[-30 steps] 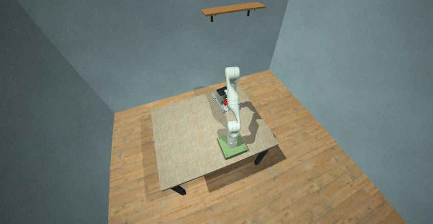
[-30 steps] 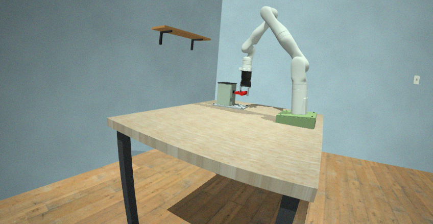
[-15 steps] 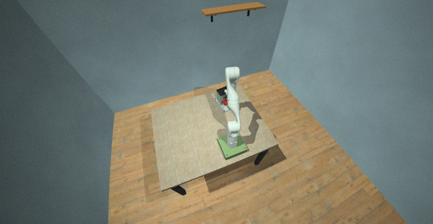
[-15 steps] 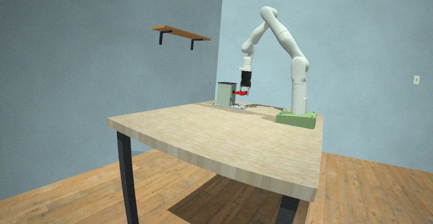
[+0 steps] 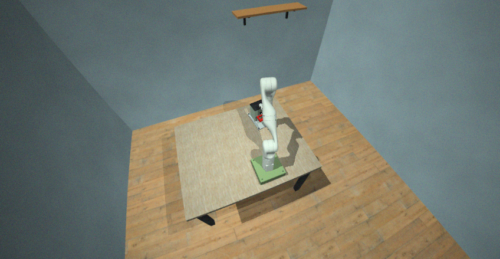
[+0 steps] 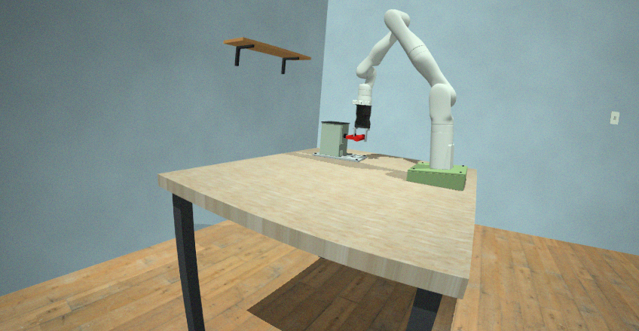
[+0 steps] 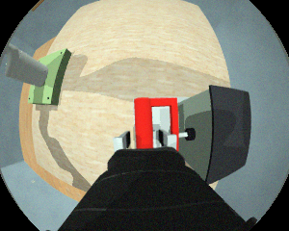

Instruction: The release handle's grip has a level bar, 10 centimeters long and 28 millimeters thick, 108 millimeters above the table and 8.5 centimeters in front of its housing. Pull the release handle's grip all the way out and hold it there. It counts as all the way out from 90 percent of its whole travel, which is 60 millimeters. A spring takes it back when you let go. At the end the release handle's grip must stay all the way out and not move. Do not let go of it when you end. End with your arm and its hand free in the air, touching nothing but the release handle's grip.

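Observation:
The red release handle grip (image 6: 356, 137) sticks out level from its grey-green housing (image 6: 334, 138) at the far end of the table. My gripper (image 6: 361, 137) points straight down over the grip, open, with a finger on each side of the red bar. In the wrist view the red grip (image 7: 155, 122) lies between my fingertips, with the housing (image 7: 216, 131) to its right. In the top view the grip (image 5: 257, 117) and the housing (image 5: 256, 108) are partly hidden behind my arm.
The housing stands on a light base plate (image 6: 340, 156). My arm's green base (image 6: 437, 175) sits at the table's right edge. A wooden shelf (image 6: 267, 50) hangs on the wall, well above and away.

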`<state>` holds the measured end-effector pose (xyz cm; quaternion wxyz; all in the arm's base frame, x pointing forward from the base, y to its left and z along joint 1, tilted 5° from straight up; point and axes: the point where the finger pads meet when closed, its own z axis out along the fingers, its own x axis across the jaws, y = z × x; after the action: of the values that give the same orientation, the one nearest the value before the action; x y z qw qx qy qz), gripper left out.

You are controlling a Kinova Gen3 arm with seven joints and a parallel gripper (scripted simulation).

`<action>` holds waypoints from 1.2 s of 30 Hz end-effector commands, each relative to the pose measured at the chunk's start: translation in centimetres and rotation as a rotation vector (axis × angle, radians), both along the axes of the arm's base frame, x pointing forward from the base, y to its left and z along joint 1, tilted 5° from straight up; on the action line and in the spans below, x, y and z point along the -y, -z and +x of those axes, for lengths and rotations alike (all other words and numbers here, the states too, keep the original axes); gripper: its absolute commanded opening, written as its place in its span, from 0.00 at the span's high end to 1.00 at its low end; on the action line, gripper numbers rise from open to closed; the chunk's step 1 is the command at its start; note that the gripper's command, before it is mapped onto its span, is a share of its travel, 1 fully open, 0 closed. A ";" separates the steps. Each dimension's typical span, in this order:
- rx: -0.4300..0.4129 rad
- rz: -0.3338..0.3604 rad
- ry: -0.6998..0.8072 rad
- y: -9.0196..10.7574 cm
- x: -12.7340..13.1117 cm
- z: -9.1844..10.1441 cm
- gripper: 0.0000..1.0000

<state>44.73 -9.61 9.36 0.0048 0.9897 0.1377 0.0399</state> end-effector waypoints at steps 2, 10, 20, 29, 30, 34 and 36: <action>0.002 0.002 -0.003 0.1 0.0 0.0 0.00; 0.002 0.002 -0.003 0.1 0.0 0.0 1.00; 0.003 0.002 -0.003 0.1 0.0 0.0 1.00; 0.003 0.002 -0.003 0.1 0.0 0.0 1.00; 0.003 0.002 -0.003 0.1 0.0 0.0 1.00; 0.003 0.002 -0.003 0.1 0.0 0.0 1.00; 0.003 0.002 -0.003 0.1 0.0 0.0 1.00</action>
<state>44.68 -9.62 9.35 0.0047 0.9897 0.1375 0.0395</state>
